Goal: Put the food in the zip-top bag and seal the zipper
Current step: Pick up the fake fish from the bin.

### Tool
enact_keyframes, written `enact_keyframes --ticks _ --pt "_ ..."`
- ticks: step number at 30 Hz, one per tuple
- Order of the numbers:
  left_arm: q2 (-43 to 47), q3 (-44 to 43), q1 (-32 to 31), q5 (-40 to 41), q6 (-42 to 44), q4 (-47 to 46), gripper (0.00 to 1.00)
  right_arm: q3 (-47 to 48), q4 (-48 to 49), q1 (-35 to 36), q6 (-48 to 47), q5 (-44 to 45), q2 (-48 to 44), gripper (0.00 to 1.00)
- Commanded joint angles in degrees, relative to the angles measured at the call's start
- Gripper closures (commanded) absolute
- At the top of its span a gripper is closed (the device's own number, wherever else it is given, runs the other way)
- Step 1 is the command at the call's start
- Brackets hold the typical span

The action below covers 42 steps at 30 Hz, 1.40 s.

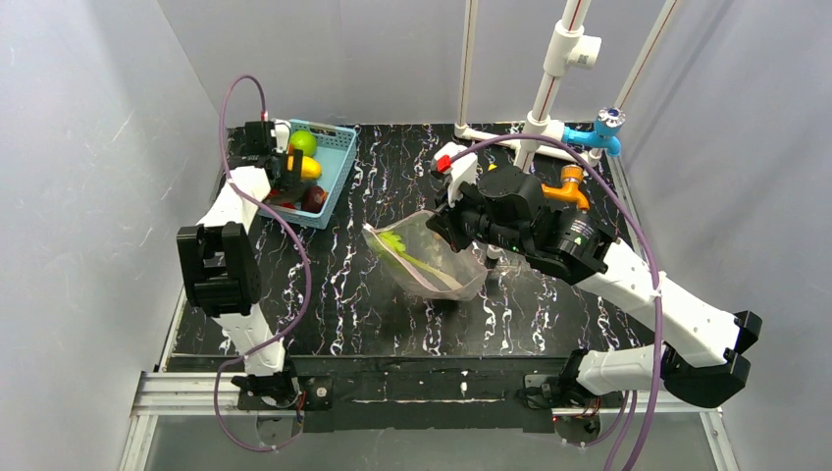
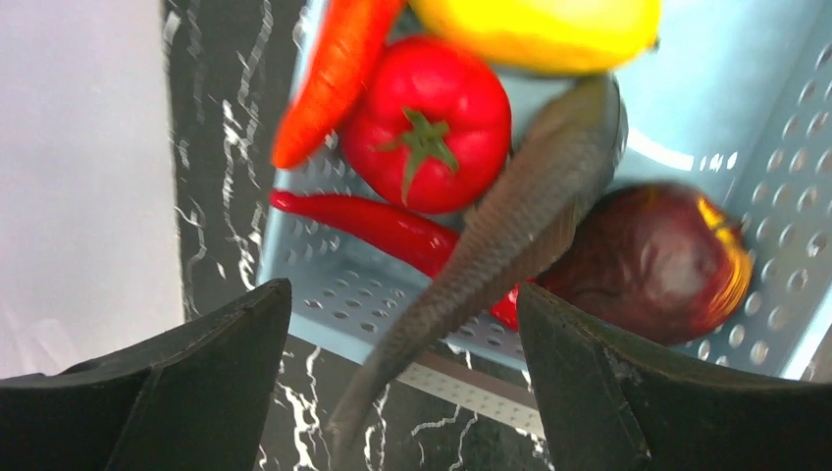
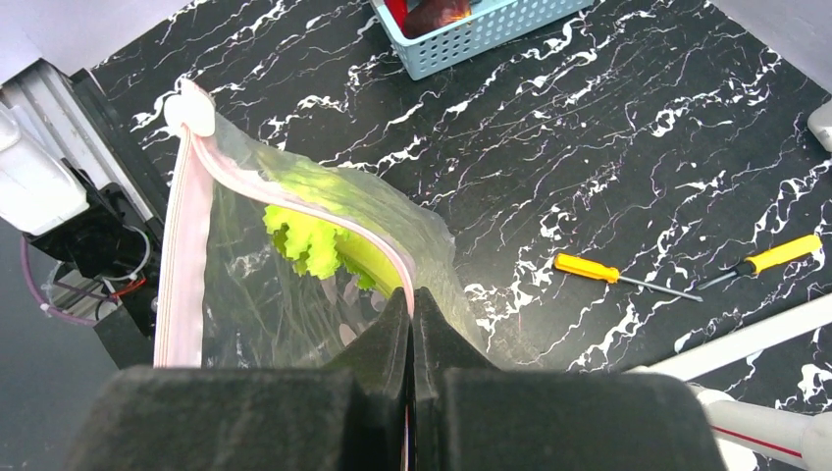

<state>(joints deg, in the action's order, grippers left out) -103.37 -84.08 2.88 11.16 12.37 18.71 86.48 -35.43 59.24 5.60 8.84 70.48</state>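
Step in hand: loading, fetching a further piece.

Left claw (image 2: 402,287) hangs over the near wall of the light blue slotted plastic basket (image 2: 343,294), fingers spread, nothing gripped. In the basket are a red round tomato-like piece (image 2: 427,123), a long red chili (image 2: 363,221) and a dark red round piece (image 2: 648,260).

The clear crinkly zip-top bag (image 3: 265,314) hangs from the right claw over the black marbled surface (image 1: 363,314), well apart from the basket toward the right arm. The green-and-white leek (image 3: 314,240) is inside it. Right claw (image 3: 412,304) is clamped on the pink zipper strip (image 3: 186,245), with the mouth agape.

Next, probably: descend, close on one piece and carry it to the mouth. The zipper is not yet sealed.
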Motion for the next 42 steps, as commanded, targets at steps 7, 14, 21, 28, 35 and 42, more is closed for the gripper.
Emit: enact_keyframes --ticks 7,14,21,28,35,42 --pt "-1.0 6.6 0.4 -2.4 0.3 -2.0 0.20 1.2 6.3 -0.1 -1.4 -4.8 -0.6 0.99" --pt "1.1 9.1 0.2 -5.2 0.6 -1.0 0.51 -1.1 7.9 -0.1 -1.6 -4.1 -3.2 0.99" --pt "10.1 15.7 0.0 -9.4 -4.7 3.1 0.88 -5.4 10.6 -0.2 -1.6 -4.9 -5.7 0.99" --pt "20.0 15.0 -0.3 -15.0 -11.3 10.1 1.00 -4.8 8.3 -0.2 -1.4 -5.9 -5.2 0.99" --pt "26.2 7.2 -0.2 -19.0 -21.2 23.9 1.00 -5.4 7.4 -0.2 1.2 -3.7 -4.7 0.99" --pt "44.8 10.1 -0.3 -39.0 -31.7 22.5 1.00 0.3 1.8 -0.4 -0.1 4.0 1.1 0.99"
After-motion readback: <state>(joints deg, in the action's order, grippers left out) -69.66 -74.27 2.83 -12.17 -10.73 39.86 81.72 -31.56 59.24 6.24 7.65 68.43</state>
